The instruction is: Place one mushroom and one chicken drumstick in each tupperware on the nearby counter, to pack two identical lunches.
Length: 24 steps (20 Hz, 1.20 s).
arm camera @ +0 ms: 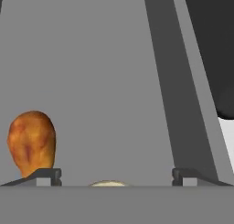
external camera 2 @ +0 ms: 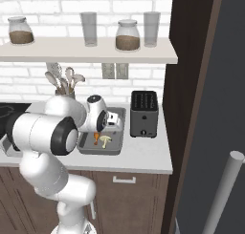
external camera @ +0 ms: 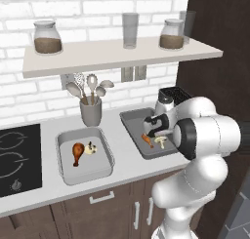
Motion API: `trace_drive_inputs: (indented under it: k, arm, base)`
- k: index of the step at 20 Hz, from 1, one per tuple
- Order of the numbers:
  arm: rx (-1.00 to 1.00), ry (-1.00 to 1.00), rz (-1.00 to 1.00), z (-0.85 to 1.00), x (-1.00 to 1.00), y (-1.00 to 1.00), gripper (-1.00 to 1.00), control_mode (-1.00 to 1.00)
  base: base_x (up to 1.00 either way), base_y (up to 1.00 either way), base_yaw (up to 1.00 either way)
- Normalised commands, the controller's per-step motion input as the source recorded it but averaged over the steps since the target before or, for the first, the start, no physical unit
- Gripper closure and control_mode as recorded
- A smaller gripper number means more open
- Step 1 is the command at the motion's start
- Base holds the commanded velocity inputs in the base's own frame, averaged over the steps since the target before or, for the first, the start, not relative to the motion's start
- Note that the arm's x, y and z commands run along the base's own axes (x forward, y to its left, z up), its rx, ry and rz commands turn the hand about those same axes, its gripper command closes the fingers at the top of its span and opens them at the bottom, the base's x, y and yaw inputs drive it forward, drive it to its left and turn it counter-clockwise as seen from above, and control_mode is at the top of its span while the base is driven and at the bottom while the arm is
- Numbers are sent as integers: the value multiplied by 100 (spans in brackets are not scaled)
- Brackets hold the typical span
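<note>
Hovering low inside the darker tupperware (external camera: 131, 121) next to the toaster (external camera 2: 144, 113), the claw (arm camera: 116, 175) was spread wide, gripping nothing. One drumstick (arm camera: 31, 143) and mushroom (external camera: 160, 142) lay there; the other drumstick (external camera: 78, 152) and mushroom (external camera: 90, 148) sat in the lighter tupperware (external camera: 105, 145), farther along the surface (external camera: 49, 130).

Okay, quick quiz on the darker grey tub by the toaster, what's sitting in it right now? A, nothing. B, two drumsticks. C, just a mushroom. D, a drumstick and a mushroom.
D: the darker tupperware holds an orange-brown chicken drumstick with a pale mushroom right beside it, below the open gripper.
</note>
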Motion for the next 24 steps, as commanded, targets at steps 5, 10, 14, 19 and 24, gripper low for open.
trace_drive_inputs:
  k: [5,10,14,19,24]
  arm:
    - [0,-6,0,54,-73,9,-100,-100]
    - [0,-13,0,67,-97,18,-100,-100]
    - [-5,-22,0,89,-100,30,-100,-100]
    - [-17,-28,0,94,-91,69,-100,-100]
    - [-15,-30,0,100,-66,72,-100,-100]
  base:
    - [0,0,0]
    - [0,0,0]
    - [0,0,0]
    - [0,0,0]
    - [0,0,0]
